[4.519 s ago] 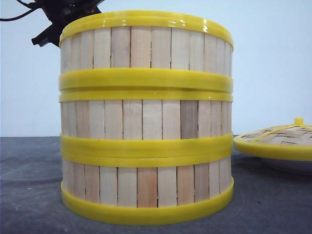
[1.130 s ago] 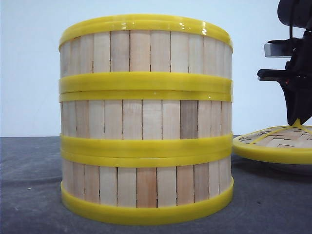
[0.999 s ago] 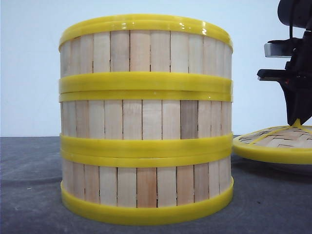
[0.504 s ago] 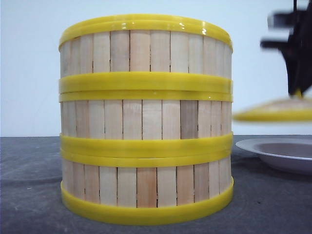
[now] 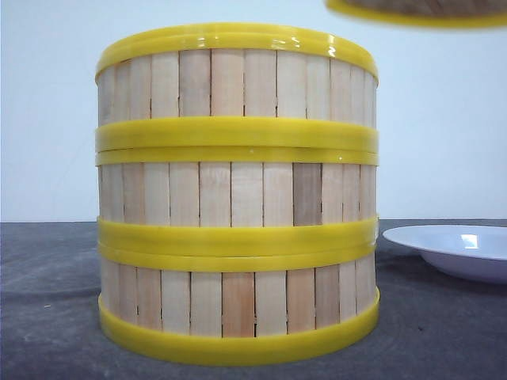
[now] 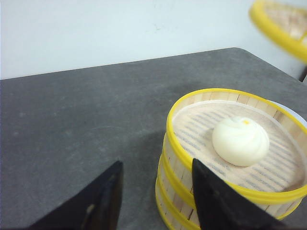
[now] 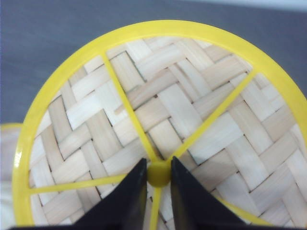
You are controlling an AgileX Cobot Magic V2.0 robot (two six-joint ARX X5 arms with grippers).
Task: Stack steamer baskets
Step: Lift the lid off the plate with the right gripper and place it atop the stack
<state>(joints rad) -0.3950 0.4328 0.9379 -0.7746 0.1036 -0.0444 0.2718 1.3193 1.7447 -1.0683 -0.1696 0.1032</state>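
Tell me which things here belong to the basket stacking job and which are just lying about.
Part of the job:
- steamer baskets, three already stacked
- left pincer, open beside the stack
- woven lid, held up by its knob in the right pincer

Not part of it:
- bun in the top basket
- white plate

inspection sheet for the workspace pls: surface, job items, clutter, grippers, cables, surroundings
Surface: dark grey table, no spills seen.
Job's things: three baskets stacked in one straight column; a white bun lies in the top one; woven lid held in the air, its rim at the front view's top edge.
Clutter: white plate bare, right of the stack.
Grippers: left gripper open, beside the stack, holding nothing; right gripper shut on the lid's knob.
Cables: nothing seen.
Surroundings: plain pale wall.
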